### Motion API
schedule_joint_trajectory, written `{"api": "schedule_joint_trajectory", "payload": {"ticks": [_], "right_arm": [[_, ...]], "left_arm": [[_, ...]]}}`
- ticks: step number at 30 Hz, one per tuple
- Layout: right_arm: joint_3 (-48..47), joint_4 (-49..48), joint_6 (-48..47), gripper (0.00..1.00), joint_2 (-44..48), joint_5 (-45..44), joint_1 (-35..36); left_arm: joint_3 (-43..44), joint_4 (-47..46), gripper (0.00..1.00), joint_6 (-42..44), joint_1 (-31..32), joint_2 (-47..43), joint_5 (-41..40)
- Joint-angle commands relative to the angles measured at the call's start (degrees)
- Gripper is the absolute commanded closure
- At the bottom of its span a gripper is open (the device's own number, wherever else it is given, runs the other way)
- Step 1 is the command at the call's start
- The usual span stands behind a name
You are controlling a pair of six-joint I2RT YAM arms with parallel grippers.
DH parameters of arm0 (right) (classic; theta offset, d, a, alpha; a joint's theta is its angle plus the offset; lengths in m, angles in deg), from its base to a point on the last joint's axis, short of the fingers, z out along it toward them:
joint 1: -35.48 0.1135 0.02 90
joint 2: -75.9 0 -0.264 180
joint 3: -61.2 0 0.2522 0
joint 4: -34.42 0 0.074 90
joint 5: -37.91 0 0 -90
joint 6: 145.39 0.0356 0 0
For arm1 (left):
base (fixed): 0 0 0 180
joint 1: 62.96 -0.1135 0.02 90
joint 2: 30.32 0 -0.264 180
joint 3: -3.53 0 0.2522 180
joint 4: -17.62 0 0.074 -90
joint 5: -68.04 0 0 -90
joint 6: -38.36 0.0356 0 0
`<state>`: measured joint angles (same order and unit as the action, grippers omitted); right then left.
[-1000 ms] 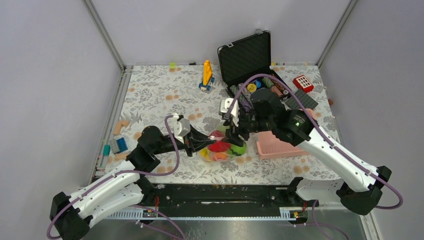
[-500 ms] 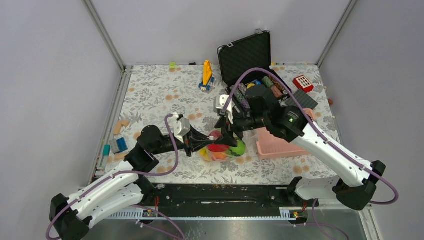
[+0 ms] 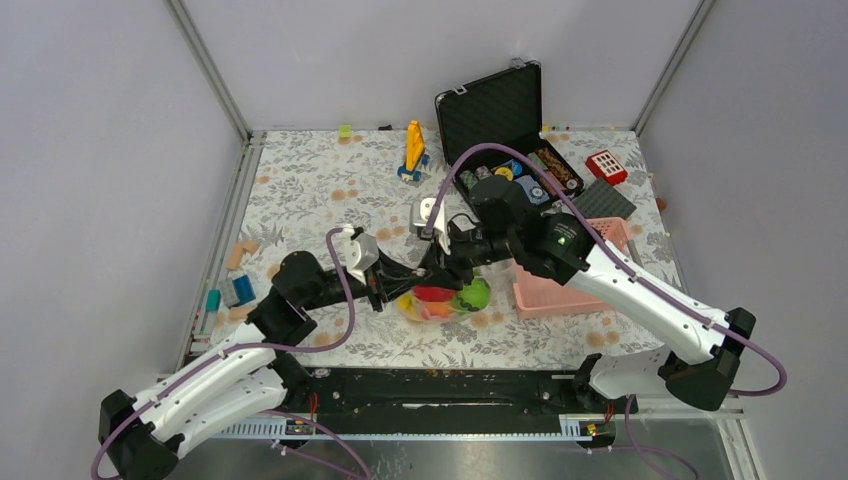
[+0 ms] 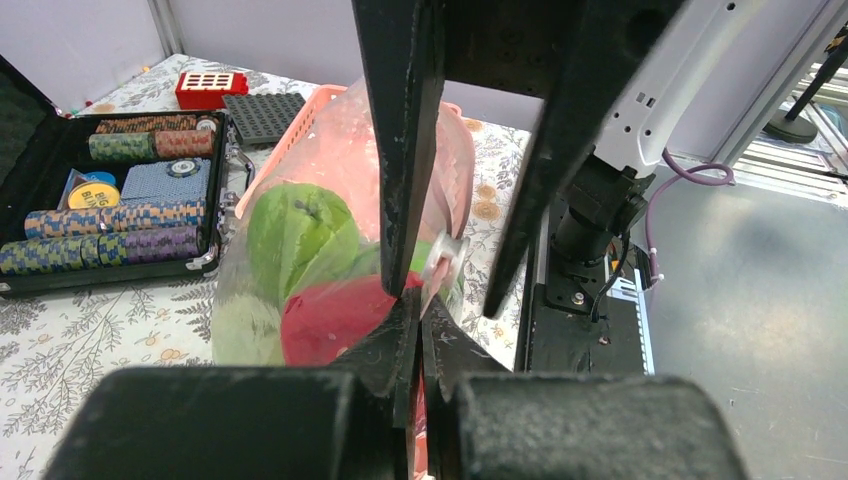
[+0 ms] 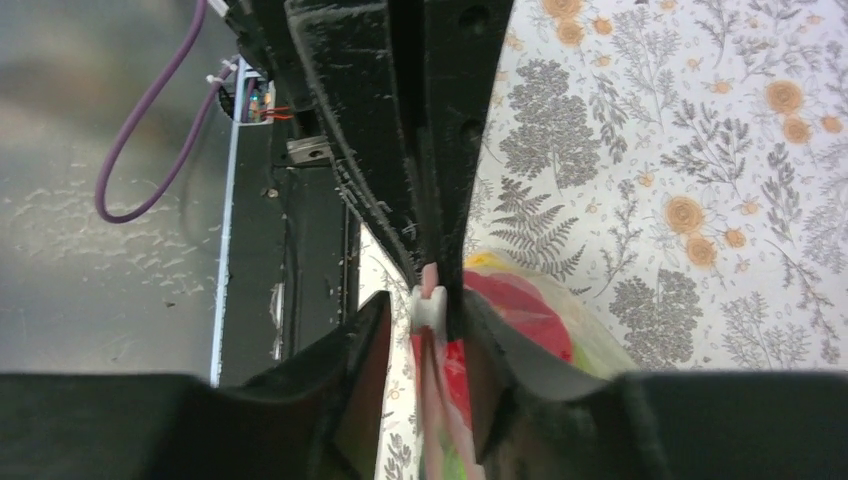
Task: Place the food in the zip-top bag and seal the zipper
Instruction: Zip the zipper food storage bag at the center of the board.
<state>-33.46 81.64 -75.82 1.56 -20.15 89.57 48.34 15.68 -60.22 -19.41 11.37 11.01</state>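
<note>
Here left gripper (image 4: 418, 315) clamped on zipper (image 5: 432, 395); right gripper (image 5: 428, 303) part-open, straddling white slider (image 4: 442, 262).

A robotics lab test cell. Plain grey wall panels (image 3: 100, 150) on aluminium posts (image 3: 208, 70) box in a surface (image 3: 320, 190) covered with flowered cloth. A white left arm (image 3: 215, 375) and right arm (image 3: 650, 305) are bolted to a black rail (image 3: 450, 390) at the near edge. Props lie about: building blocks (image 3: 238, 290) at the left and a black case (image 3: 490, 105) of poker chips (image 4: 100, 245) at the far right.
</note>
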Motion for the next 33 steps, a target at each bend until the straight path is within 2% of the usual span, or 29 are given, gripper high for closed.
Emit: {"api": "schedule_joint_trajectory", "payload": {"ticks": [1,6,9,15,18,21,29,33], "right_arm": [[-3.2,-2.59,1.34,0.67,-0.82,-2.38,0.67],[-2.99,-3.07,2.67,0.89,-0.52,-4.61,0.67],[-2.77,-2.75,2.63,0.96,-0.39,-4.45,0.67],[-2.72,-0.78,1.7,0.96,-0.93,-5.47,0.65],[-2.55,0.46,1.51,0.96,-0.42,-7.71,0.67],[-1.92,1.88,-0.03,0.95,0.17,-10.49,0.6],[-0.19,2.58,-2.51,0.93,0.28,-7.61,0.56],[0.96,3.39,-3.43,0.93,1.06,-10.47,0.5]], "left_arm": [[2.55,-2.2,1.0,0.16,0.04,-1.48,-0.71],[2.0,-2.44,1.0,-0.57,-0.01,-2.1,-2.2],[1.7,-4.61,1.0,-3.72,0.04,-2.08,-3.57],[-0.04,-9.27,1.0,-7.07,0.05,-2.27,-3.17],[-3.32,-11.57,1.0,-6.64,0.02,-4.9,-8.41],[-7.04,-15.29,1.0,-6.54,0.08,-8.29,-8.68],[-8.63,-13.46,1.0,-6.0,-0.03,-12.34,-10.35],[-8.9,-11.32,1.0,-5.84,0.01,-13.38,-14.61]]}}
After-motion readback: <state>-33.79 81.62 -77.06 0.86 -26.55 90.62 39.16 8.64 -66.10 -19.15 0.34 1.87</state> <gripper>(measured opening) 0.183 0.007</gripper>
